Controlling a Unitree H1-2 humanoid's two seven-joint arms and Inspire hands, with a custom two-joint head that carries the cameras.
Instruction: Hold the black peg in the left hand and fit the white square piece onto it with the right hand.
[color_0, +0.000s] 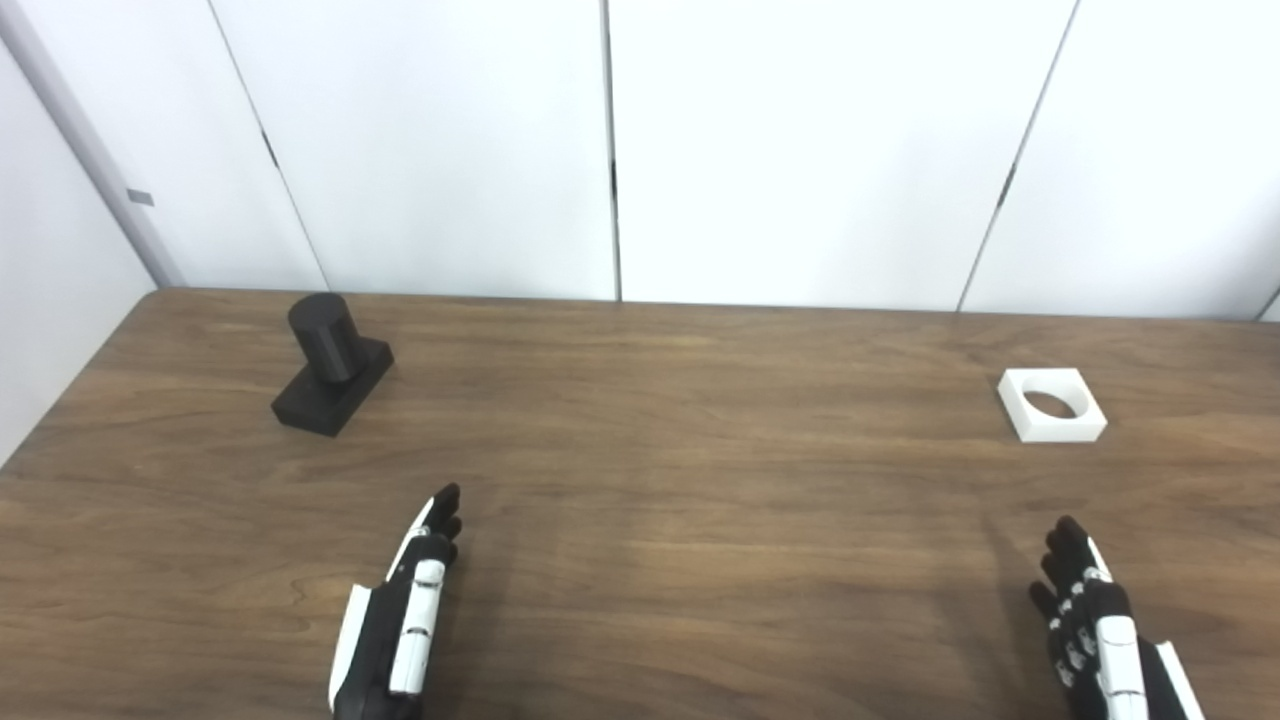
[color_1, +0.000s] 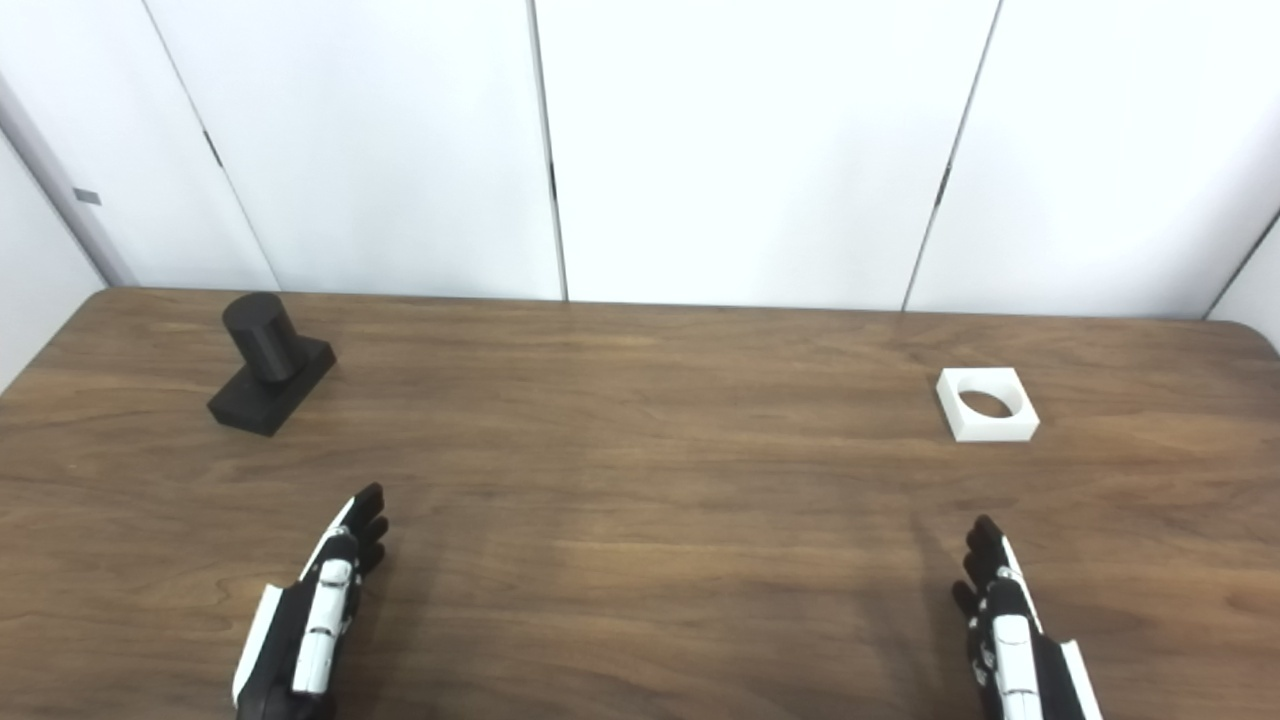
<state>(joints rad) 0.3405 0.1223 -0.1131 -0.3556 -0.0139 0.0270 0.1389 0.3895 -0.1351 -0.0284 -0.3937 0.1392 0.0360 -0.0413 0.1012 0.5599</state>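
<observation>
Nothing was grasped yet: both the left hand (color_0: 400, 610) and right hand (color_0: 1095, 625) lay empty, fingers extended, at the lower frame, so reaching the black cylindrical peg (color_0: 330, 362) upper left and the white square holed piece (color_0: 1051, 404) right seemed next.

Peg (color_0: 330, 365) far left on table (color_0: 640, 520), square piece (color_0: 1052, 404) far right.

Bright, even light from overhead washes the white wall panels (color_0: 800, 150) nearly to glare, their seams the only detail. The brown wood-grain tabletop (color_0: 650, 450) shows soft, faint shadows just beside each black-and-white robot hand (color_0: 400, 620) and the black cylindrical peg on its rectangular base (color_0: 330, 365). Both pictures are slightly soft, edges mildly bowed.
</observation>
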